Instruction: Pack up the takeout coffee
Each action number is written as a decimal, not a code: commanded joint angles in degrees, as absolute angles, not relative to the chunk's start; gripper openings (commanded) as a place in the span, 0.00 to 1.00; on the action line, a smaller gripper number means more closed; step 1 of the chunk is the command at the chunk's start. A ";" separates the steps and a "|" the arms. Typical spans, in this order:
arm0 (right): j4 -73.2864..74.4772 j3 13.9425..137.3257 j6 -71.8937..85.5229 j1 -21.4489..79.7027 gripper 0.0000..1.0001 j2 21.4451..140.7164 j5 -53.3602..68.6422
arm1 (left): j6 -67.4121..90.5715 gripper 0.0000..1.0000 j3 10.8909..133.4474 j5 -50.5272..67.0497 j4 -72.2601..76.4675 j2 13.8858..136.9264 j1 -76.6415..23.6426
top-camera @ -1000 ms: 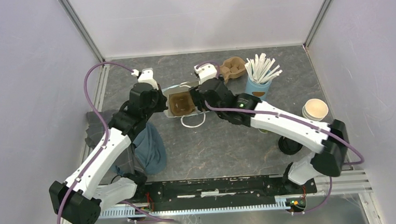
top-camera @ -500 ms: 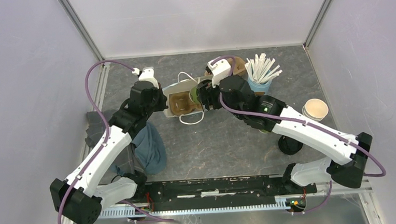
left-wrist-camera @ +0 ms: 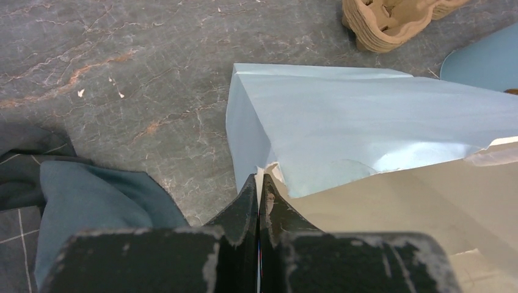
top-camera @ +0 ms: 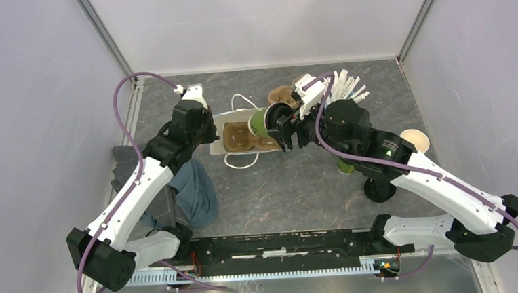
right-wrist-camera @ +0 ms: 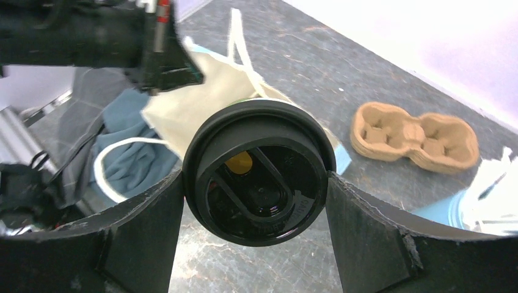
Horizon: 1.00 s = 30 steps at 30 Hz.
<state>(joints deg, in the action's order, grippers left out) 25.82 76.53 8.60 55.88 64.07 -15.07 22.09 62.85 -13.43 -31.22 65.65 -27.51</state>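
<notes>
Grey marbled tabletop [top-camera: 299, 178]; we list: blue bag [left-wrist-camera: 366, 110] standing upright, rim pinched shut in left gripper [left-wrist-camera: 259, 186]; takeout coffee [right-wrist-camera: 262, 152] clamped near its lid by right gripper [right-wrist-camera: 255, 178], tipped sideways, base aimed leftward at bag mouth, just beside it.

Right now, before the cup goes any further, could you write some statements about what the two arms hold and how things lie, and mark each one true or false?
1. The left jaws are pinched shut on the edge of the blue bag. True.
2. The right jaws are empty. False: they hold the takeout coffee, one finger on each side of its black lid.
3. The takeout coffee stands upright. False: it is tipped on its side, with its bottom toward the bag's mouth.
4. A cardboard cup carrier lies on the table, outside the bag. True.
</notes>
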 commanded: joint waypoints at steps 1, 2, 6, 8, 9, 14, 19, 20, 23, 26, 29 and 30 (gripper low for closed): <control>26.58 82.76 3.44 56.07 0.31 64.87 -3.27 | 23.11 0.02 64.89 -13.88 -32.61 66.53 -27.69; 27.97 84.91 3.04 56.19 0.30 66.22 -0.96 | 22.98 0.02 65.05 -13.62 -32.67 66.79 -27.69; 31.57 90.91 0.63 59.69 0.30 71.38 3.52 | 22.80 0.02 65.53 -12.53 -32.41 67.53 -27.69; 32.05 91.49 -1.49 62.23 0.30 73.16 1.16 | 22.79 0.02 65.80 -12.04 -32.41 67.56 -27.69; 31.90 91.36 -2.45 62.89 0.30 73.81 0.38 | 22.77 0.02 65.83 -11.80 -32.35 67.40 -27.69; 31.99 95.36 -7.38 64.85 0.29 79.24 -9.75 | 22.22 0.02 64.99 -11.29 -31.69 66.18 -27.69; 31.64 96.33 -12.95 65.70 0.29 81.21 -14.80 | 21.54 0.02 63.82 -11.34 -30.40 64.65 -27.69; 31.79 96.47 -14.60 66.01 0.29 81.33 -16.02 | 21.49 0.02 63.50 -11.04 -29.91 64.28 -27.69; 32.45 96.78 -19.34 66.49 0.29 81.72 -18.47 | 21.08 0.02 62.81 -10.77 -29.20 63.56 -27.69; 34.00 96.68 -24.66 67.27 0.28 82.63 -21.07 | 20.77 0.02 62.43 -10.77 -28.69 63.05 -27.69; 34.50 96.42 -28.40 68.00 0.28 83.55 -22.69 | 20.36 0.02 62.36 -10.85 -28.72 62.69 -27.69; 34.52 96.33 -29.36 68.27 0.28 83.85 -23.08 | 20.24 0.02 62.25 -10.89 -28.68 62.54 -27.69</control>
